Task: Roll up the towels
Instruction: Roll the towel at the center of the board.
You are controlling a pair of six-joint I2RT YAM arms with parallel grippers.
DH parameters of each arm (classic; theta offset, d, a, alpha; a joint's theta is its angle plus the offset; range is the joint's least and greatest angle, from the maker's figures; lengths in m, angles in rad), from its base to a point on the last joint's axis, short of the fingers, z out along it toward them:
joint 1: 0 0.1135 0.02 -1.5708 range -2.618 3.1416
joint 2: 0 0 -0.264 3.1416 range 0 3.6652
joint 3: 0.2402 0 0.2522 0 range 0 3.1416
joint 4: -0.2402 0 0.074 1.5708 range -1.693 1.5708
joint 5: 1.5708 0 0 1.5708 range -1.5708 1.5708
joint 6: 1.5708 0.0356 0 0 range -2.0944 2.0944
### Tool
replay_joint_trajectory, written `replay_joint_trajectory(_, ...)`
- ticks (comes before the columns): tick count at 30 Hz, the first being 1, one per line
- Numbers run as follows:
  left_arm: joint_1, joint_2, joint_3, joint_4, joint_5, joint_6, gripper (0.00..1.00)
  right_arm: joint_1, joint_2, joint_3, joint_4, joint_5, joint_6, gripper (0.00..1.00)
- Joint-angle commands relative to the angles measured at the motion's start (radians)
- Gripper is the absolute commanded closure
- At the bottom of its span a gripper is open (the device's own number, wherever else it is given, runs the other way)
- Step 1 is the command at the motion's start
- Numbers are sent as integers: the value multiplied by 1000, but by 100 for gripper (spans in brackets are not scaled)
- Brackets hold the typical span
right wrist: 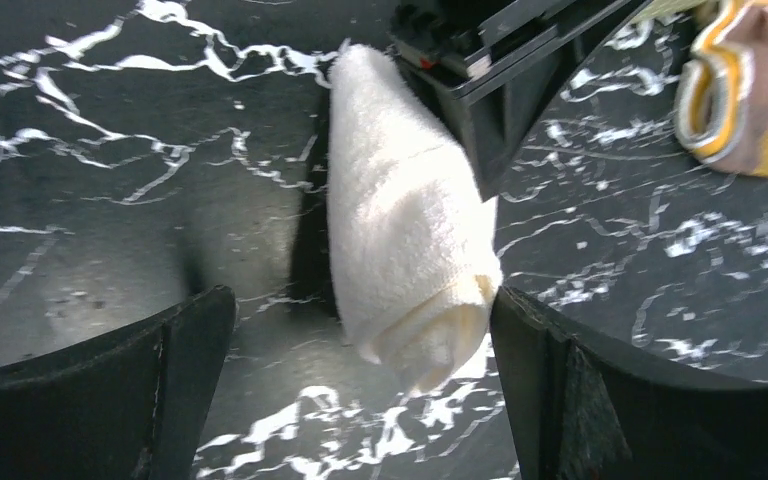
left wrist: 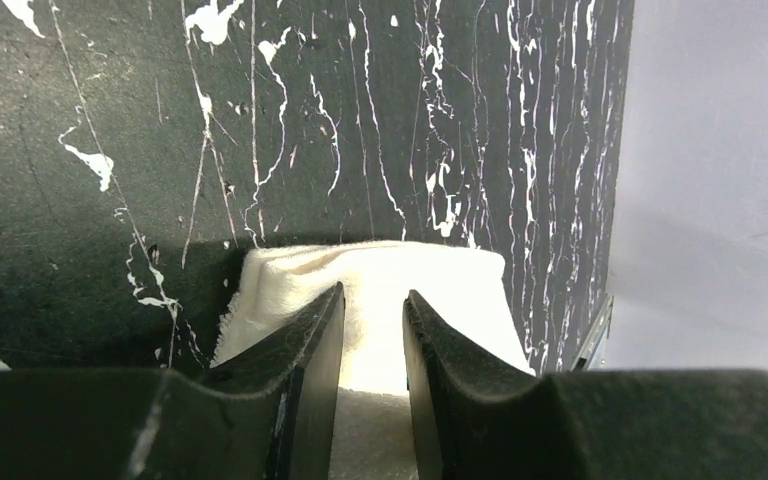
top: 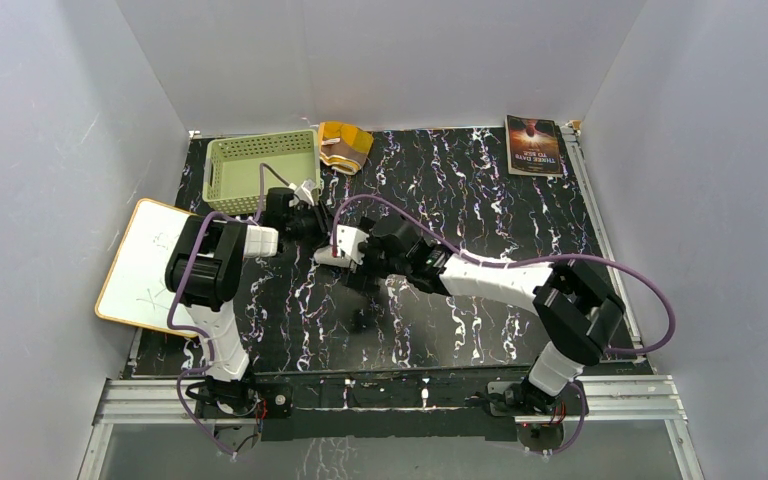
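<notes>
The white towel (right wrist: 400, 220) is a rolled cylinder, lifted at a slant just above the black marbled table (top: 480, 200). My left gripper (left wrist: 372, 300) is shut on one end of it (left wrist: 380, 275), and in the top view that gripper (top: 312, 226) is left of centre. My right gripper (right wrist: 360, 300) is open around the roll's other end, which touches the right finger (right wrist: 540, 350); the left finger stands apart from it. In the top view the towel (top: 325, 257) shows small between the two grippers. The brown and orange-yellow towel (top: 343, 145) lies bunched at the back (right wrist: 745, 90).
A green perforated basket (top: 260, 170) stands at the back left beside the brown towel. A white board (top: 150, 260) overhangs the table's left edge. A dark-covered book (top: 534, 146) lies at the back right. Grey walls enclose the table.
</notes>
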Motion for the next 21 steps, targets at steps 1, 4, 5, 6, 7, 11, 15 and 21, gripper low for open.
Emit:
replay_joint_trajectory(1,-19,-4,18,-138,-46,78,72,4,14,11,147,49,-224,2)
replay_joint_trajectory(4,-30,-1,37,-166,-52,96,72,16,21,-4,209,120,-284,2)
replay_joint_trajectory(5,-34,-1,43,-175,-55,102,72,17,14,-23,273,148,-300,2)
replay_joint_trajectory(6,-38,-1,46,-182,-60,108,72,19,3,-44,323,170,-317,2)
replay_joint_trajectory(7,-42,-2,50,-189,-63,112,72,18,-8,-60,368,183,-327,2)
replay_joint_trajectory(11,-48,6,61,-203,-66,123,73,17,-7,-18,284,105,-345,2)
replay_joint_trajectory(15,-57,17,77,-221,-66,132,73,17,61,93,89,-14,-318,2)
replay_joint_trajectory(21,-59,16,93,-252,-77,151,73,16,158,148,-12,-98,-310,5)
